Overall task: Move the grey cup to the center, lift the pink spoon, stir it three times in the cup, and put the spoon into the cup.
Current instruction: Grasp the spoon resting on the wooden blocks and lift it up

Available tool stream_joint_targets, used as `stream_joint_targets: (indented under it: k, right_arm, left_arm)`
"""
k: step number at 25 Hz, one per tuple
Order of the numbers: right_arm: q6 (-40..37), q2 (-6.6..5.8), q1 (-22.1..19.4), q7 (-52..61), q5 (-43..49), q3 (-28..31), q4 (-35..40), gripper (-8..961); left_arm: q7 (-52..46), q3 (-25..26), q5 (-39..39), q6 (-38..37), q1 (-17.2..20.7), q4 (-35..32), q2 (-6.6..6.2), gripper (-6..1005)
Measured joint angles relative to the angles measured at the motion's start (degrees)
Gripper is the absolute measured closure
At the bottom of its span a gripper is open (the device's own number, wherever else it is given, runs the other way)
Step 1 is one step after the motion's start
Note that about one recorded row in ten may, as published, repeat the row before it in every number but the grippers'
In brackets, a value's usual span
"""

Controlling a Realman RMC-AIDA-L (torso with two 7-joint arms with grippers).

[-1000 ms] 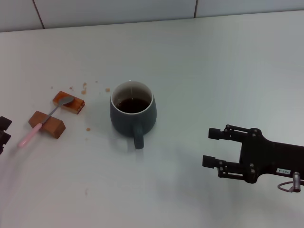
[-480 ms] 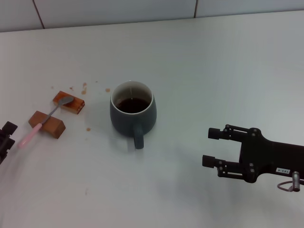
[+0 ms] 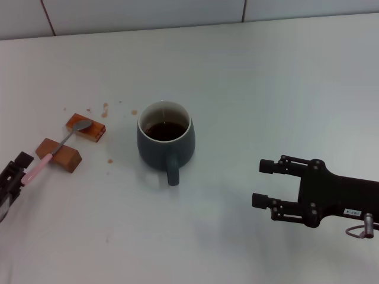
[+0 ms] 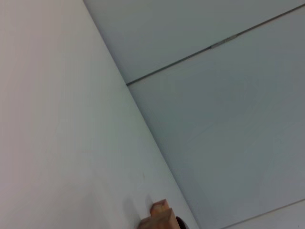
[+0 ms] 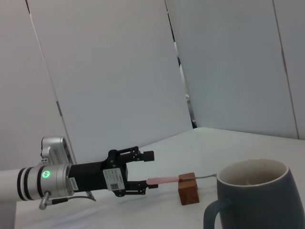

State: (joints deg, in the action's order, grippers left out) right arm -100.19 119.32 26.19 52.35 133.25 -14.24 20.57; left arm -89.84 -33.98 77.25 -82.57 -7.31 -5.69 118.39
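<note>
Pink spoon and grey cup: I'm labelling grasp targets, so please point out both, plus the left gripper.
pink spoon [image 3: 39, 167], head view, on its pale pink handle.
grey cup [image 3: 155, 149], head view, on its outer wall left of the handle.
left gripper [image 5: 149, 171], right wrist view, midway between its open fingertips.

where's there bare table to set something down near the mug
Bare table lies behind the grey cup toward the wall, and between it and the right gripper. Crowded: the cup's left, with the brown blocks, pink spoon, crumbs and left gripper.
</note>
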Motion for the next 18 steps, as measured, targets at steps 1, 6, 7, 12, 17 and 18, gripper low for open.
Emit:
stream_joint_targets:
  k: [1,6,7,12,17,18]
  right_arm:
    - [0.00,0.00,0.00,0.00,0.00,0.00,0.00,210]
    - [0.07,-0.02,0.00,0.04,0.09,-0.15,0.01,211]
    - [0.08,-0.03,0.00,0.04,0.09,-0.18,0.04,211]
    - [0.09,-0.05,-0.14,0.04,0.09,-0.18,0.09,211]
    - [0.09,-0.06,-0.27,0.04,0.09,-0.17,0.09,211]
    - [0.09,-0.06,-0.30,0.04,0.09,-0.18,0.09,211]
  left_arm:
    - [0.00,0.00,0.00,0.00,0.00,0.00,0.00,215]
    - [-0.04,-0.70,0.00,0.61,-0.73,0.74,0.00,215]
    - [-0.05,-0.91,0.01,0.65,-0.91,0.74,0.04,215]
    - [-0.06,-1.23,0.01,0.95,-1.63,1.11,0.09,216]
    - [-0.06,-1.49,0.01,1.42,-2.56,1.54,0.09,216]
    - [-0.07,-1.58,0.00,1.44,-2.64,1.54,0.09,216]
